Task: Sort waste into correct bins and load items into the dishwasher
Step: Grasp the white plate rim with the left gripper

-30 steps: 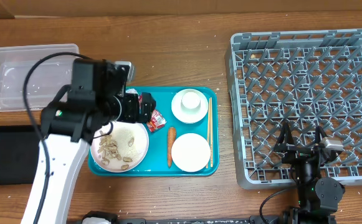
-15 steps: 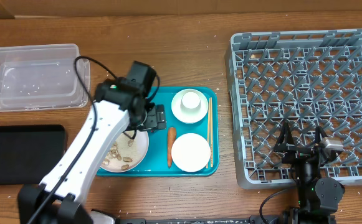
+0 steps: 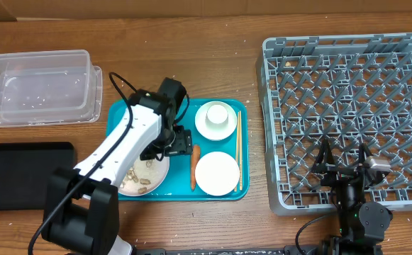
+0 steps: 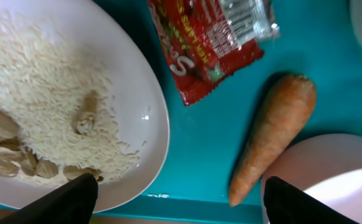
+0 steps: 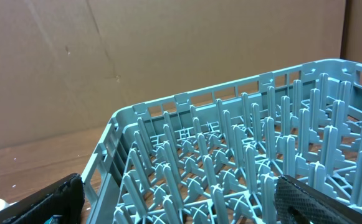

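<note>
My left gripper (image 3: 179, 142) (image 4: 184, 202) is open and empty, low over the teal tray (image 3: 117, 117). The red snack wrapper (image 4: 212, 43) lies just ahead of its fingers; the arm hides it in the overhead view. The orange carrot (image 3: 193, 167) (image 4: 277, 137) lies beside it. The pale plate (image 3: 151, 177) (image 4: 131, 93) holds rice and beige scraps (image 3: 135, 185) (image 4: 19, 124). A white cup on a bowl (image 3: 215, 120), a second bowl (image 3: 216, 173) (image 4: 330, 180) and chopsticks (image 3: 239, 149) are on the tray. No tissue shows. My right gripper (image 3: 344, 168) (image 5: 181, 205) is open over the grey dish rack (image 3: 347, 64) (image 5: 230, 162).
The clear plastic tub (image 3: 39, 88) stands at the back left. The black tray (image 3: 21, 173) lies at the front left. A cardboard wall (image 5: 168, 43) stands behind the rack. Bare wooden table (image 3: 206, 64) lies between the tub and the rack.
My left arm has swung right and stretched out over the teal tray, and its gripper now sits lower over the wrapper and carrot. The right arm has not moved.
</note>
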Robot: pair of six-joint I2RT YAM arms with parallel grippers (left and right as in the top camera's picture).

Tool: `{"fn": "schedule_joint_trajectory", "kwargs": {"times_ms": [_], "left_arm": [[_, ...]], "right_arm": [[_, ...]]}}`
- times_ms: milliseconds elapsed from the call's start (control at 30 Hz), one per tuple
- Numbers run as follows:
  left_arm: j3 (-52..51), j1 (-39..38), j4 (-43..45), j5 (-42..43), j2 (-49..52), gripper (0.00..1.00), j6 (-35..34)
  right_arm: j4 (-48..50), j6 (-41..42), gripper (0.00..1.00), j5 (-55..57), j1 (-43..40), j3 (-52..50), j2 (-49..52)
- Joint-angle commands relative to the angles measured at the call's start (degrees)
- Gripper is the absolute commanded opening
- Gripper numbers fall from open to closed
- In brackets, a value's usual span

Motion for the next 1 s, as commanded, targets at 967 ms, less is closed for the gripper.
{"fn": "schedule_joint_trajectory", "kwargs": {"times_ms": [967], "left_arm": [[-14.0, -2.3, 15.1, -4.6, 1.8, 0.51, 0.9]], "right_arm": [[0.2, -0.2, 1.00, 0.3, -0.1, -0.6, -0.6]]}}
